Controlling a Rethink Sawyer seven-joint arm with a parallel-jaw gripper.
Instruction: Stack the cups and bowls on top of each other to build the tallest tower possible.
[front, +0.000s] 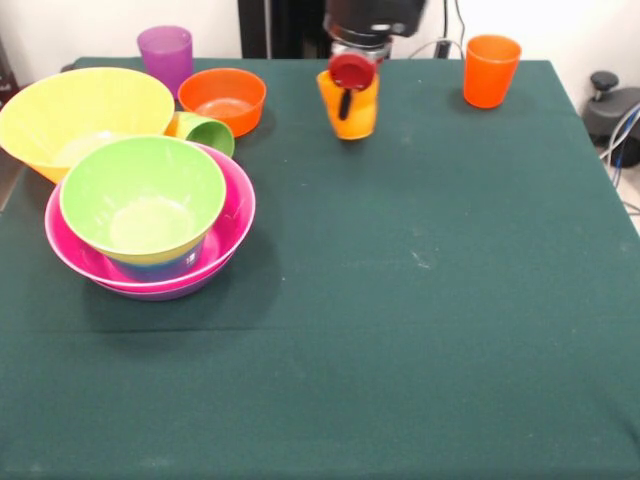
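My gripper (347, 92) hangs at the table's far side and is shut on the rim of the yellow-orange cup (358, 120), which is tilted just above the cloth. The tower stands at the left: a light green bowl (142, 195) sits in a blue bowl (165, 268), inside a pink bowl (236, 212), over a purple bowl (172, 292). Behind it are a yellow bowl (85, 112), an orange bowl (222, 98), a purple cup (165, 55) and a light green cup (206, 131) on its side. An orange cup (491, 68) stands at the far right.
The table (420, 300) is covered with dark green cloth. A black device with cables (612, 108) sits off the table's right edge. The robot's black pedestal (280, 28) rises behind the far edge.
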